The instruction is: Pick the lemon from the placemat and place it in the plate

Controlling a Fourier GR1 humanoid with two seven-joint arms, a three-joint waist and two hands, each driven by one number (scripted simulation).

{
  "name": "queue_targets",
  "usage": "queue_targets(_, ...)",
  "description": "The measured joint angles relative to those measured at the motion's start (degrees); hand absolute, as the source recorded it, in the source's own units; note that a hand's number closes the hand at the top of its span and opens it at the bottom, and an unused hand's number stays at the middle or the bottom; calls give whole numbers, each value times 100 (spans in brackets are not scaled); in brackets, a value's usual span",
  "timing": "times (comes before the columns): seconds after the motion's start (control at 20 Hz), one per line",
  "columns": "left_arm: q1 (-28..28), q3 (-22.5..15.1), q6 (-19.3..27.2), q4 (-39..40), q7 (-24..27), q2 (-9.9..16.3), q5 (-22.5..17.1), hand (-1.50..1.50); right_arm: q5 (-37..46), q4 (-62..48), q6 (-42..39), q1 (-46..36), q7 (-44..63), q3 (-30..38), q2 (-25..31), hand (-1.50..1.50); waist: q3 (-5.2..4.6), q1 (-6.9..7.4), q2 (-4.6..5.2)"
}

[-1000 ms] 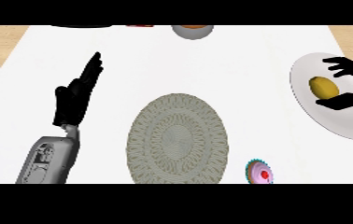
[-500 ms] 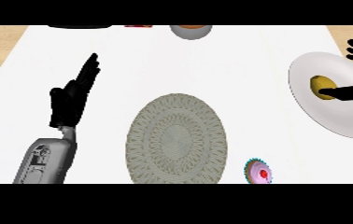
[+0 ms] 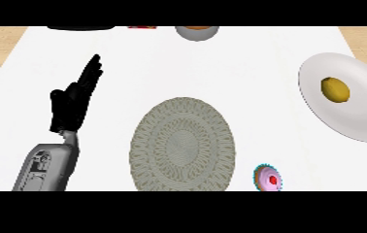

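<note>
We judge the task done: the lemon lies in the plate at three o'clock, our left robot hand resting open.

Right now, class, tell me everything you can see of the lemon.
The lemon is a small, smooth, yellow oval with a darker, brownish shade along one side. It lies whole on the white plate at the right edge of the counter, a little above the plate's middle. Only the plate touches it; no hand is on it.
</note>
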State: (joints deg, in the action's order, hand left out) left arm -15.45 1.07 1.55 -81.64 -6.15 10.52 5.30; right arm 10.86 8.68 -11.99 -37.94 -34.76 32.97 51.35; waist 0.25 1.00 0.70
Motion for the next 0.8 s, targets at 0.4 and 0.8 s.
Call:
queue_targets(0.4, 34, -48, 22, -39, 18, -68, 49, 0, -292, -156, -899, 783, -345, 309, 721, -150, 18, 22, 20)
queue_targets(0.8, -96, 37, -42, 60, 46, -28, -10, 0, -362, -165, -1166, 1208, -487, 399, 947, -150, 35, 54, 37)
